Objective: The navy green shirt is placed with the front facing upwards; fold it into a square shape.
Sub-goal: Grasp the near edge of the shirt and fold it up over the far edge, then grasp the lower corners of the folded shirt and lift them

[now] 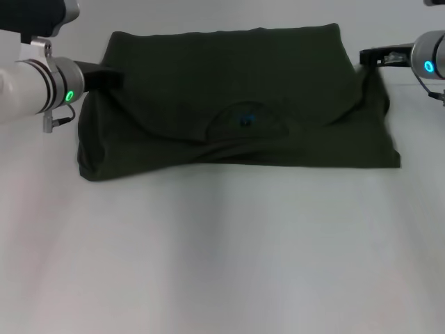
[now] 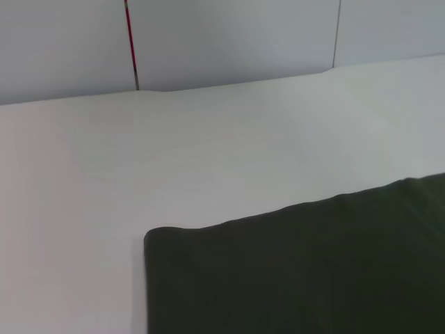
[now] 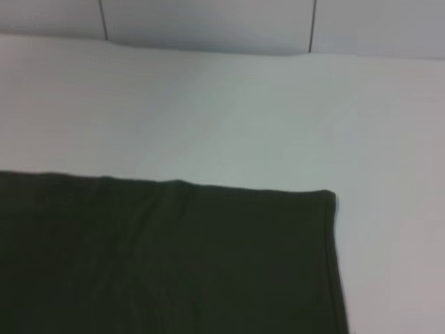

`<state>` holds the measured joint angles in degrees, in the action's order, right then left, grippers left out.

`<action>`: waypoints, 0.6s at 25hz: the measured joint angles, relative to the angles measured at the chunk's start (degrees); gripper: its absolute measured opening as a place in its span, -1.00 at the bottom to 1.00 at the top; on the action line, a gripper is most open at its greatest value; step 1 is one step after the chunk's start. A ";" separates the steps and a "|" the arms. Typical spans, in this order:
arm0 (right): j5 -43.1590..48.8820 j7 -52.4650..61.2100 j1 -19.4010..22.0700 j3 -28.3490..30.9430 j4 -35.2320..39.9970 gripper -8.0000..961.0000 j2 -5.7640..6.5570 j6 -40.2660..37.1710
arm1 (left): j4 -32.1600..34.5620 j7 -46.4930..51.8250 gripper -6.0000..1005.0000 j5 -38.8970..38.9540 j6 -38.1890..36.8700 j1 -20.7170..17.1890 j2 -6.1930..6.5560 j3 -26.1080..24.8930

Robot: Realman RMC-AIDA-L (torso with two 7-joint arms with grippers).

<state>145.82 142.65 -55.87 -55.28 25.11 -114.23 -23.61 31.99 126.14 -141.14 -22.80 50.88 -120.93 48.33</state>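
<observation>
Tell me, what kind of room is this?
Probably a lab or test bench, not a home: a bare white table, plain panelled wall, and two robot arms, left gripper and right gripper, beside a dark green shirt.

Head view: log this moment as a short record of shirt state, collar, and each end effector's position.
shirt: navy green shirt folded once into a wide band on the white table
collar: visible mid-band, blue label inside
left end effector: at shirt's far-left corner
right end effector: at shirt's far-right corner
fold into square: not yet done
</observation>
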 joint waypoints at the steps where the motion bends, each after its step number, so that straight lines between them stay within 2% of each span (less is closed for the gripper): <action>1: 0.55 0.39 -0.20 0.06 -0.04 -0.66 -0.01 -0.17 | -0.01 0.46 -0.89 0.01 0.00 0.09 -0.02 -0.05; 4: 0.62 1.37 -0.02 0.32 0.59 -0.46 0.01 -1.02 | 0.57 3.28 -0.68 -0.01 -0.11 -0.29 -0.02 -0.04; 7: 0.03 3.13 1.52 0.89 3.31 -0.15 0.17 -3.53 | 3.15 5.66 -0.47 0.31 -0.49 -2.03 -0.24 -0.17; 10: -2.66 3.27 4.77 2.92 8.44 0.13 -0.20 -8.52 | 7.74 8.95 -0.05 0.96 -3.00 -5.07 -1.17 -0.19; 13: -10.14 1.20 9.81 4.12 13.57 0.35 -0.32 -15.42 | 11.52 11.04 -0.02 5.01 -8.46 -8.30 -1.40 -0.16; 14: -13.41 -0.18 11.26 4.42 14.40 0.42 -0.13 -17.94 | 11.52 11.04 -0.02 5.01 -8.46 -8.30 -1.40 -0.16; 15: -17.28 -2.03 12.96 4.95 15.02 0.49 0.12 -20.73 | 12.41 11.48 -0.01 9.66 -12.68 -10.39 -0.61 -0.42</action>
<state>128.55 140.61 -42.91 -50.32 40.13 -114.11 -44.34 44.41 137.63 -131.48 -35.49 40.49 -121.54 47.92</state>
